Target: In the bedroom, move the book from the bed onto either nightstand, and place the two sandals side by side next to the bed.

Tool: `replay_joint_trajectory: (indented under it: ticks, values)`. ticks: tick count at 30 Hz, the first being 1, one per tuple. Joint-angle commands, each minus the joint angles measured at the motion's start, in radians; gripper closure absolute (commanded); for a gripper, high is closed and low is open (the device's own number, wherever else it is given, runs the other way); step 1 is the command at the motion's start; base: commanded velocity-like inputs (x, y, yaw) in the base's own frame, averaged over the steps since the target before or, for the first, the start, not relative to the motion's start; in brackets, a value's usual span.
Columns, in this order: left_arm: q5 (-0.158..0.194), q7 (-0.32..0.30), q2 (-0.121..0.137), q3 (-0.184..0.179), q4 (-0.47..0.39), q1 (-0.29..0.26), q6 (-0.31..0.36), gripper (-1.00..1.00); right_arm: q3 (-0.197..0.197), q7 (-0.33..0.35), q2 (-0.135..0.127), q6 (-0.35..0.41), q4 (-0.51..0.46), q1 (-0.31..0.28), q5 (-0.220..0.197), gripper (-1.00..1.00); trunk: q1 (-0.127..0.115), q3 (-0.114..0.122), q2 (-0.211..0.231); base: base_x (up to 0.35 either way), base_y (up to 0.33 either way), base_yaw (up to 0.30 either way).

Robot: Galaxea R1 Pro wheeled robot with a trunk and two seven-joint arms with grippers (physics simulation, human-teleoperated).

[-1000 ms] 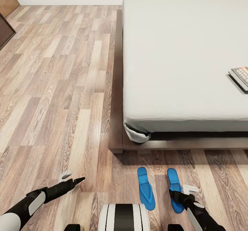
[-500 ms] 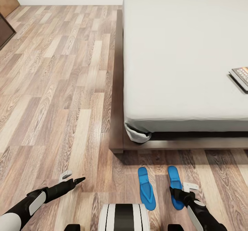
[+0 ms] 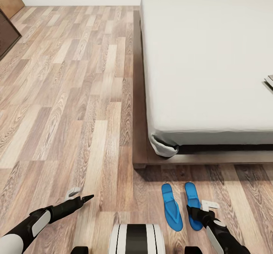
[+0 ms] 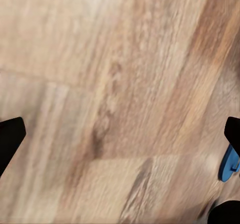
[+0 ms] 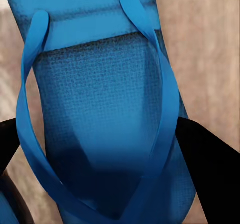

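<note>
Starting at my left, my left gripper hangs low over the bare floor, where it was a second ago, its two black tips standing wide apart in the left wrist view with only wood planks between them. Moving right, the nearer blue sandal, the left sandal, lies flat on the planks just short of the corner of the bed. Beside it the right sandal now sits much closer to its mate than it did a second ago, the two nearly parallel with only a narrow strip of floor between them; the whole view has also slid a little, so part of that shift is my head moving, but the gap between the pair has truly narrowed. My right gripper is down on the toe end of that right sandal, and in the right wrist view its dark fingers flank the blue sole and straps on both sides, so I judge it closed on the sandal. I take the pairing step to be almost finished: letting go should leave them side by side next to the bed. The book is barely visible at the far right edge, on the mattress, not yet moved.
</note>
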Motion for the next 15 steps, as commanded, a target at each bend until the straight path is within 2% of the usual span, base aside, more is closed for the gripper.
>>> replay_joint_trajectory:
  ticks: [1,4,15]
  values:
    - [0.01,-0.001,0.001,-0.004,-0.001,0.0,0.009,-1.0,-0.001,0.001,0.0,0.006,-0.002,0.0,-0.009,1.0,0.0,-0.001,0.0,0.0,0.009,0.0]
    - [0.01,-0.001,0.001,-0.003,-0.001,0.0,0.009,-1.0,-0.001,0.001,-0.001,0.006,-0.002,0.0,-0.009,1.0,0.0,-0.001,0.0,0.0,0.004,0.0]
    - [0.01,-0.001,0.001,-0.003,-0.001,0.0,0.01,-1.0,-0.001,0.001,-0.002,0.006,-0.002,0.0,-0.009,1.0,0.005,-0.043,-0.003,0.0,0.0,0.0]
